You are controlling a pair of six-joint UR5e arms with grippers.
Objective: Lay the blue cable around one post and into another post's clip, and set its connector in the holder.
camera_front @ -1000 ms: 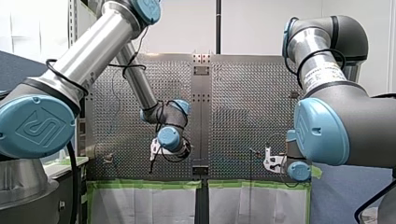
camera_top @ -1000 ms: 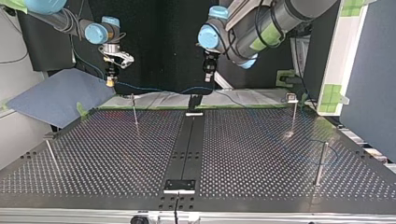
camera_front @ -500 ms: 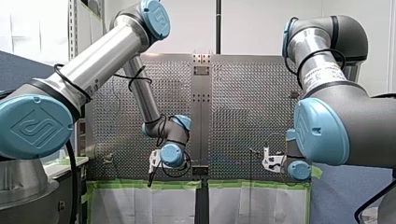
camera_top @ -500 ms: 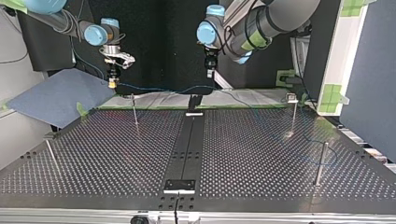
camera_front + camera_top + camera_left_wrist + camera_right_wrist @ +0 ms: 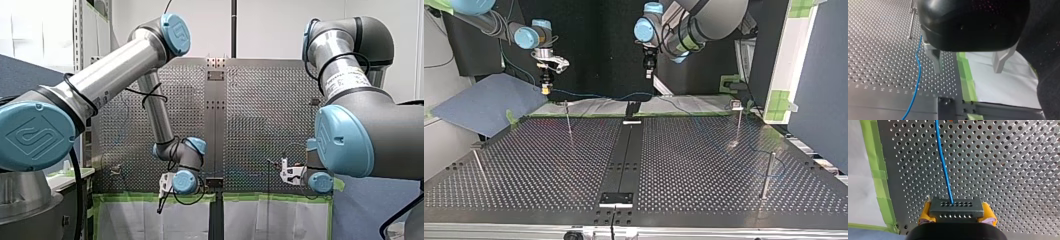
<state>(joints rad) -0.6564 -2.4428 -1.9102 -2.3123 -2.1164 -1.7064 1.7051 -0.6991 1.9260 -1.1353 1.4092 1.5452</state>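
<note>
- The blue cable (image 5: 944, 165) is leaving its connector (image 5: 956, 207) and running ahead over the perforated counter (image 5: 699, 165). In the top view it is sagging along the green-taped edge, then trailing thinly toward the posts by one side edge.
- The connector is sitting crosswise between the yellow pads (image 5: 924, 216) of my right end effector (image 5: 956, 215), which is clamping it near one corner of the taped edge.
- My left end effector (image 5: 968, 71) is hanging over the middle of that same edge, its metal fingers (image 5: 936, 62) spread apart with nothing between them. The cable is lying just beside one finger, outside the gap.
- Routing is looking barely begun. The holder (image 5: 631, 109) is not carrying the connector, and the cable is too faint to tell whether it is rounding the plain post (image 5: 766, 175) or sitting in the clip post (image 5: 738, 120).
- Closing the left fingers from here could be missing the cable, since it is lying outside them.
- Dragging the slack run could be snagging it on a post, or twisting the connector in the pads and spoiling its seating in the holder.
</note>
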